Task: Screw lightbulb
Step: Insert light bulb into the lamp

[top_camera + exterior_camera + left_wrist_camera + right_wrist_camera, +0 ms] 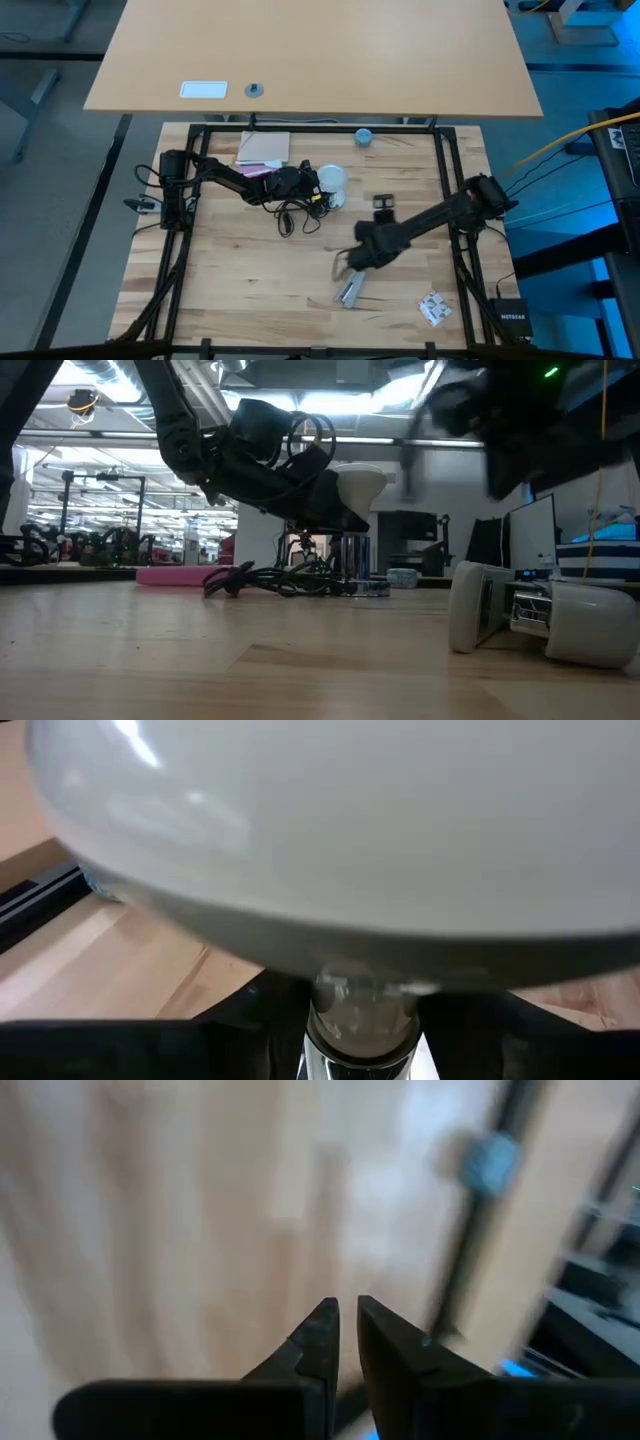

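Your left pincer [312,184] is clamped on the lightbulb [332,178], holding it right above the silvery socket [350,556] near the far middle of the desk [250,290]. A black cord [295,218] lies beside the socket. Your right pincer [345,1330] hangs over the near right part of the desk, its fingers almost together and holding nothing.

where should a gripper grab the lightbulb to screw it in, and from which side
Grip the lightbulb by its narrow neck, just below the round frosted globe, coming level from the left arm's side. Its narrow neck points down into the silvery socket, but is still free just below the globe. The left gripper holds it by the neck.
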